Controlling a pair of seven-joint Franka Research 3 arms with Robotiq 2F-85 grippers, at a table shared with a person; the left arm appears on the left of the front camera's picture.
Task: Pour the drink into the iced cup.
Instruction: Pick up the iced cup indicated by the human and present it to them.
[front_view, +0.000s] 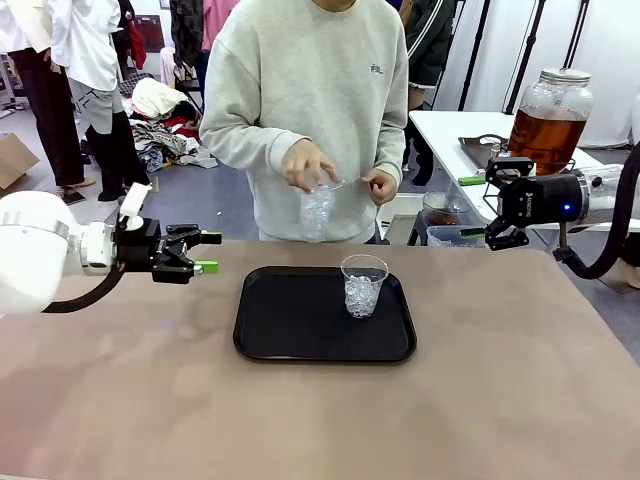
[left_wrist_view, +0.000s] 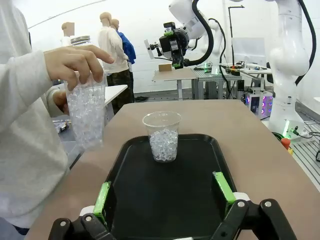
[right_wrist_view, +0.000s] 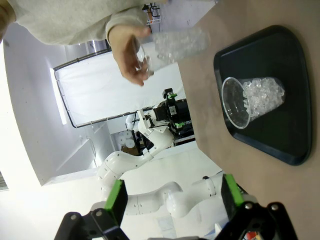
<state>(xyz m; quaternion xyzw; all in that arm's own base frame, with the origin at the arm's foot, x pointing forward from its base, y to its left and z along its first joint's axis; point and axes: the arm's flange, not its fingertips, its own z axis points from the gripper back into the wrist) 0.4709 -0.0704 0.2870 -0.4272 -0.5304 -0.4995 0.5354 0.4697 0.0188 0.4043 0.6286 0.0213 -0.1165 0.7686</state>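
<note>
Left pincer (left_wrist_view: 163, 194), right pincer (right_wrist_view: 173, 196) spread, empty. Iced cup (left_wrist_view: 163, 136) on tray (left_wrist_view: 200, 150). Front view: drink (front_view: 545, 135) behind right pincer.

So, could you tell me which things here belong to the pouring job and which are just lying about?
Job: iced cup on the black tray; dispenser jar of amber drink; person's ice-filled cup.
Lying about: clothes heap; cardboard box.

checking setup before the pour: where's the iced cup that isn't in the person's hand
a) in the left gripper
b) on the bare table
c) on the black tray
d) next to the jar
c: the cup stands upright on the tray, well apart from the open left gripper.
</note>
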